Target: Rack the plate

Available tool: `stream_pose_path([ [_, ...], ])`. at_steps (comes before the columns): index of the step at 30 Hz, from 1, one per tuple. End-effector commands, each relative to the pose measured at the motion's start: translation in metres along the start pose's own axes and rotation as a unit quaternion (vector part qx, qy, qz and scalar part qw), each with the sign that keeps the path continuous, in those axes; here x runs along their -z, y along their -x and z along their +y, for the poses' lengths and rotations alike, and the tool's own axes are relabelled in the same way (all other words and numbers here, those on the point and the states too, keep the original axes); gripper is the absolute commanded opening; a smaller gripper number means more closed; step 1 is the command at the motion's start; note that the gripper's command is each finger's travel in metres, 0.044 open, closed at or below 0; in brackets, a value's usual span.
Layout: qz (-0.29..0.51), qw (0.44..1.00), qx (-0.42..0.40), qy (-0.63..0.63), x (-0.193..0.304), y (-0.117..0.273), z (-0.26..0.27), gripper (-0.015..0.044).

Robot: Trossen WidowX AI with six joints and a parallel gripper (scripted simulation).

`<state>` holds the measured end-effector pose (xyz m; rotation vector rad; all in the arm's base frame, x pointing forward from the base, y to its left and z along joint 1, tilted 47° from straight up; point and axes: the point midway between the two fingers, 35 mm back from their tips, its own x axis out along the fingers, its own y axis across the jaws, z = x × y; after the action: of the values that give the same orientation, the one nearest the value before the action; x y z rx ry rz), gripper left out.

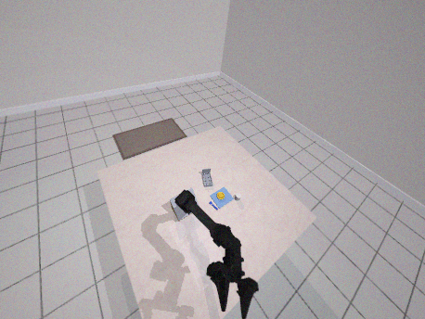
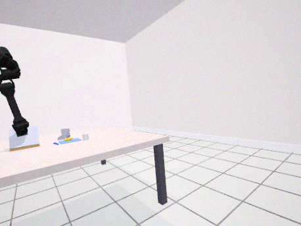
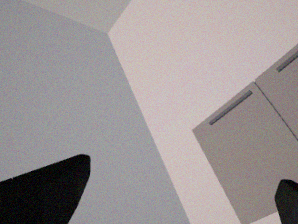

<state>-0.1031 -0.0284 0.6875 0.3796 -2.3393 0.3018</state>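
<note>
A small yellow disc point(image 1: 221, 196) point(image 2: 68, 139), which looks like the plate, lies flat on a blue square mat point(image 1: 225, 202) point(image 2: 76, 141). A small grey object with an upright back panel point(image 1: 207, 178) point(image 2: 65, 133) stands just beyond the mat and may be the dish rack; its slots and rails are too small to make out. My gripper point(image 1: 234, 313) point(image 3: 183, 178) is open and empty, its two fingers wide apart. It is raised high, well away from disc and rack, and is out of frame in the exterior view. Neither disc nor rack shows in the wrist view.
The arm's base stands at a pale slanted board point(image 2: 33, 138) with a brown lower edge. A short blue object point(image 1: 213, 205) point(image 2: 56, 143) lies beside the mat. A small white cup-like object point(image 1: 237, 197) point(image 2: 85, 136) stands at the mat's other side. The wrist view shows walls and a grey cabinet point(image 3: 235, 155).
</note>
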Motion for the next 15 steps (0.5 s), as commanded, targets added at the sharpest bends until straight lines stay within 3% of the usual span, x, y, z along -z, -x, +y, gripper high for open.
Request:
stream_pose_path([
  [1, -0.006, 0.999, 0.042, 0.033, -0.008, 0.002, -0.03, 0.04],
  [15, -0.006, 0.978, 0.167, 0.124, -0.025, 0.023, -0.114, 0.04],
])
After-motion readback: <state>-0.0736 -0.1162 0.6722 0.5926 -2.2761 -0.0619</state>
